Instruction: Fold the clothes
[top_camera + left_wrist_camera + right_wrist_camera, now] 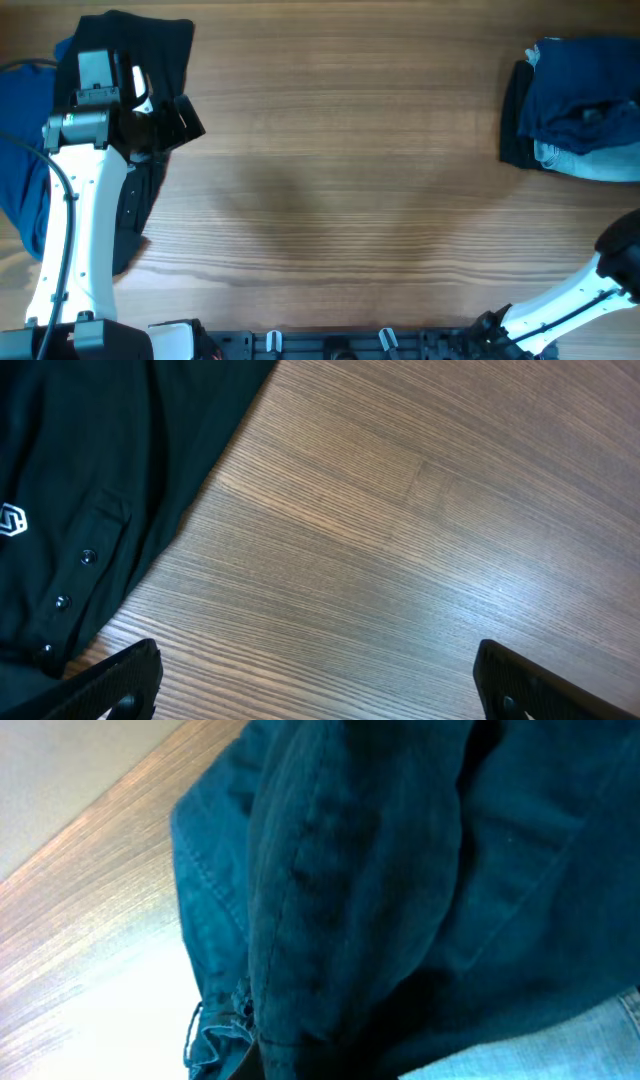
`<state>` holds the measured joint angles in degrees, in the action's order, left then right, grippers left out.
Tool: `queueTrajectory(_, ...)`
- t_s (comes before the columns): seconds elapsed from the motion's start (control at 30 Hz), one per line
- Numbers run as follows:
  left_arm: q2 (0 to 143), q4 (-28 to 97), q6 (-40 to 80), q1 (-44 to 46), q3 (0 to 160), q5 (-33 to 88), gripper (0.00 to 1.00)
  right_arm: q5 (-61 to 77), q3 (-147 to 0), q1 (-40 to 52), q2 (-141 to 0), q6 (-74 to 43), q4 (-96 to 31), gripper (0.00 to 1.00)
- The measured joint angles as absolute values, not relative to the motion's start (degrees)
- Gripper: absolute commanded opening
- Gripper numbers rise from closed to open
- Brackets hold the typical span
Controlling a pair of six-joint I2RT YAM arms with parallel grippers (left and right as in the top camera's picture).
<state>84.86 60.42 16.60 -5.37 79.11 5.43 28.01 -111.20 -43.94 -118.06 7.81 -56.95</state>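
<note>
The black garment and navy shorts are matt cloth, the table smooth grained wood.

Covered and cropped cloth
The left arm hides the black garment's middle at upper left; the blue cloth and the folded pile run off the overhead frame's left and right edges. White lettering, cropped at the left-wrist frame's left edge, is unreadable.

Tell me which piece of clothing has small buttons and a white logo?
The black garment by the left gripper; the blue pile shows neither.
</note>
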Motion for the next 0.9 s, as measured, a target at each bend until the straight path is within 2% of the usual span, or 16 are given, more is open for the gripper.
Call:
queueTrajectory(0.03,84.86,60.42,16.6,-5.37,79.11,5.41,1.0,27.92,-111.2,-44.56,-118.34,7.79,-56.95,0.06)
queueTrajectory(0.07,84.86,60.42,16.6,-5.37,79.11,5.43,1.0,27.49,-111.2,-45.1,-118.65,7.49,-56.9,0.32)
queueTrajectory(0.1,84.86,60.42,16.58,-5.37,79.11,5.43,1.0,26.87,-111.2,-45.78,-118.96,6.63,-56.73,0.92)
queueTrajectory(0.13,84.86,60.42,16.6,-5.37,79.11,5.41,1.0,26.37,-111.2,-46.74,-119.26,5.56,-56.55,0.99)
queueTrajectory(0.43,84.86,60.45,16.58,-5.37,79.11,5.43,1.0,25.15,-111.28,-53.47,-119.42,-2.46,-55.11,1.0)
queueTrajectory(0.63,84.86,60.42,16.6,-5.37,79.11,5.43,1.0,32.73,-111.28,-52.9,-119.42,-0.08,-55.05,0.99)
queueTrajectory(0.77,84.86,58.65,16.58,-5.37,79.11,5.43,1.0,31.73,-111.31,-47.88,-119.42,1.96,-50.3,1.0)
queueTrajectory(0.9,84.86,56.53,16.6,-5.37,79.11,5.45,1.0,19.27,-111.59,-37.47,-119.42,1.3,-40.93,1.0)
